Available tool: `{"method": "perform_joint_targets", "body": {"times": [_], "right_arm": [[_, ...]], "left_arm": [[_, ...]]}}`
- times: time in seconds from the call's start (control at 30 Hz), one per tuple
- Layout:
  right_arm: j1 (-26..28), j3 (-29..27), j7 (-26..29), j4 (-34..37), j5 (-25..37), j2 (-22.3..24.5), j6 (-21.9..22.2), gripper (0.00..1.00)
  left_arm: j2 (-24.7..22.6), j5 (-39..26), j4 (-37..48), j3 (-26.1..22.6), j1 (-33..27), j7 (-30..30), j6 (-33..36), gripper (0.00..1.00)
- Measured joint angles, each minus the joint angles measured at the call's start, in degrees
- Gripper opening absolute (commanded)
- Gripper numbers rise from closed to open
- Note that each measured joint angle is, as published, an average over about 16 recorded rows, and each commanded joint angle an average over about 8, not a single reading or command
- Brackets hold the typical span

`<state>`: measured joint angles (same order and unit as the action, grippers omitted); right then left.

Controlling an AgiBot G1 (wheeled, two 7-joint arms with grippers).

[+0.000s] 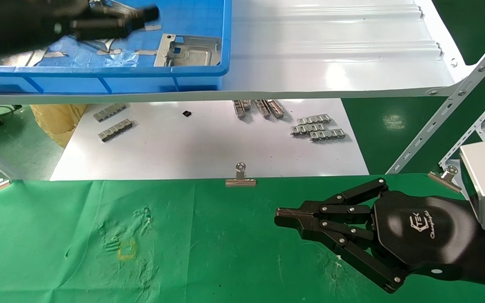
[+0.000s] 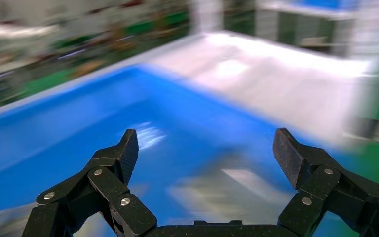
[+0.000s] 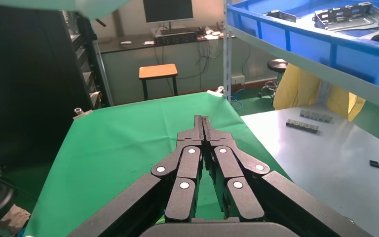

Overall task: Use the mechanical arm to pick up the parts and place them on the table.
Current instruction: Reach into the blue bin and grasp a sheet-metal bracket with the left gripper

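My left gripper (image 1: pixel 147 14) hangs over the blue crate (image 1: pixel 99 73) at the back left and is blurred by motion. In the left wrist view it (image 2: pixel 205 148) is open and empty, with a blurred grey part (image 2: pixel 222 190) below it on the crate floor. One silver stamped part (image 1: pixel 187 50) lies in the crate's right end, and others lie partly hidden under the arm. My right gripper (image 1: pixel 282 219) hovers well above the green table (image 1: pixel 225 252) at the front right, shut and empty. It also shows in the right wrist view (image 3: pixel 203 121), where parts (image 3: pixel 350 15) lie in the crate.
The crate stands on a white shelf (image 1: pixel 331 50) with a slanted metal strut (image 1: pixel 449 109). Below it is a glossy white board (image 1: pixel 209 151) with small ridged strips (image 1: pixel 318 128). Binder clips (image 1: pixel 240 176) hold the cloth edge. A yellow square outline (image 1: pixel 126 250) marks the cloth.
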<state>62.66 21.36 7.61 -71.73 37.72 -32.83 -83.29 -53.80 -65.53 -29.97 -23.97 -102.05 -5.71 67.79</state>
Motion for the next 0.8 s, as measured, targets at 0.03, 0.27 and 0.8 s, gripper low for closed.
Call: {"method": "perform_joint_targets", "body": {"times": [0.03,0.27,0.8], "right_arm": [[0.0,0.0,0.0,0.0,0.0,0.0,0.0,0.27],[0.0,0.0,0.0,0.0,0.0,0.0,0.0,1.0],[0.0,0.01,0.0,0.0,0.0,0.0,0.0,1.0]], "left_arm": [[-1.1,-1.36,2.86,-0.51,-1.7,0.53,-2.01,0.96],[-7.05,-8.63,18.12,-3.48,-9.86,3.19,-14.66,0.12],[-9.13,-11.65,28.74,-5.06,-14.63,4.49,-20.61,0.0]]}}
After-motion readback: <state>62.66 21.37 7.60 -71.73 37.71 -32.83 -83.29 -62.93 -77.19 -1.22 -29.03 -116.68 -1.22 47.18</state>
